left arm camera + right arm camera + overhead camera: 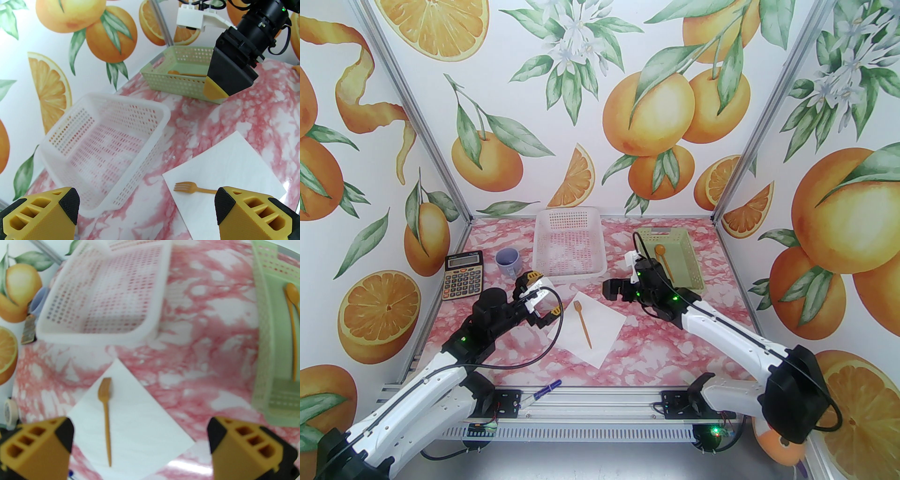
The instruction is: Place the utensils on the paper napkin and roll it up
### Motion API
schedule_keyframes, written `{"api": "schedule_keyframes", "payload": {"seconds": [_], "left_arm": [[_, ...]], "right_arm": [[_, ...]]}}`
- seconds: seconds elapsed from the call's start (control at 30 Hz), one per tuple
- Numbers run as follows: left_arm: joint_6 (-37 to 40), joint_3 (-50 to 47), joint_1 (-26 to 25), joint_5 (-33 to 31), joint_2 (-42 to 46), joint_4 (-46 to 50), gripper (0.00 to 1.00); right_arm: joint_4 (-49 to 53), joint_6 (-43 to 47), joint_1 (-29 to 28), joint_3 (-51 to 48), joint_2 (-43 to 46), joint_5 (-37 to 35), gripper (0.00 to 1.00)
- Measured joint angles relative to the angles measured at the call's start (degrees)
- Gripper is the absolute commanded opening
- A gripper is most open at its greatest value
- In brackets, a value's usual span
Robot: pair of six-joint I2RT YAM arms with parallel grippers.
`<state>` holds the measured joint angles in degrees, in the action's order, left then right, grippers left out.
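Observation:
The white paper napkin (600, 330) lies flat on the pink marbled table, turned like a diamond. An orange-brown fork (582, 323) rests on it, tines toward the back (187, 187) (106, 408). The matching spoon (663, 260) lies inside the green basket (691, 276) at the back right (293, 322). My left gripper (541, 295) hovers open just left of the napkin (234, 164), nothing between its fingers. Between the napkin's far corner and the green basket, my right gripper (615, 290) is open and empty above the table, looking down on the napkin (145, 427).
A white perforated basket (569, 246) stands behind the napkin. A calculator (462, 276) and a lilac mug (508, 261) sit at the back left. A blue pen (543, 390) lies on the front rail. Walls close in the sides and the back.

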<state>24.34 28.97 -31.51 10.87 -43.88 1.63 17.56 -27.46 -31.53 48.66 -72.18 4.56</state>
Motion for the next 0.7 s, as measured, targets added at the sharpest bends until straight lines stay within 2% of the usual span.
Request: {"api": "schedule_keyframes", "payload": {"seconds": [0.3,0.53,0.7], "left_arm": [[-0.2,0.0,0.0,1.4,-3.0,-0.7,1.0],[-0.2,0.0,0.0,2.6,-2.7,-1.0,1.0],[-0.2,0.0,0.0,2.8,-2.1,-1.0,1.0]], "right_arm": [[2.8,2.5,8.9,2.8,4.7,-0.3,1.0],[5.6,5.1,13.7,5.4,4.2,0.5,1.0],[8.6,8.2,18.4,9.4,0.2,0.5,0.99]]}}
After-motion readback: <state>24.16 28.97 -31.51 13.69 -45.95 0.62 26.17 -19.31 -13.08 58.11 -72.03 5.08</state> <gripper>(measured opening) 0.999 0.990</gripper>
